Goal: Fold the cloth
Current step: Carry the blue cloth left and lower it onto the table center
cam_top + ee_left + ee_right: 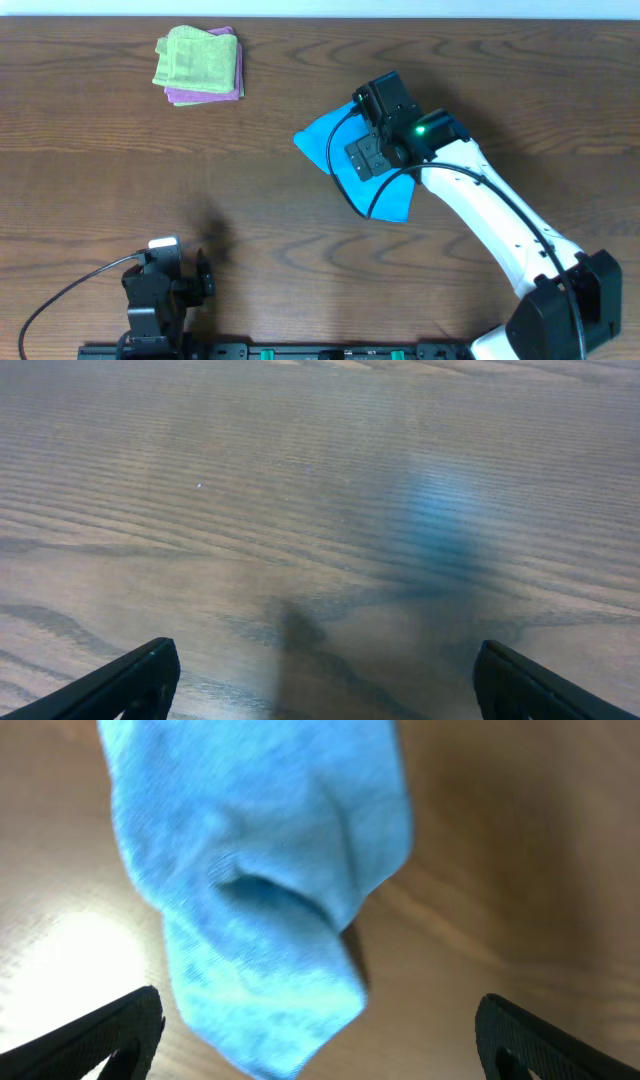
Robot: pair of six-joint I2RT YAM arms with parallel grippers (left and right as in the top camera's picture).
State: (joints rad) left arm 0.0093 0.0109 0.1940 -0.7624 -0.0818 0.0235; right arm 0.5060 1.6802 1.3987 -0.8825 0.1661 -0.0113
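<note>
Blue cloth point(318, 140) crumpled on wood-grain counter point(100, 180); both end effectors spread.
Left end effector point(325, 650) hangs over bare counter at the near edge, fingers wide apart, nothing between them. Right end effector point(318, 1005) hovers above the cloth, fingers spread, gripping nothing; the cloth lies bunched right of centre. Far left: green folded cloth point(192, 58) on pink folded cloth point(236, 88).

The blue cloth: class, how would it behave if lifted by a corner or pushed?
Probably floppy: the blue cloth lies creased and bunched. Likely light, since it looks thin. Pushed, its fuzzy weave would probably wrinkle rather than slide.
</note>
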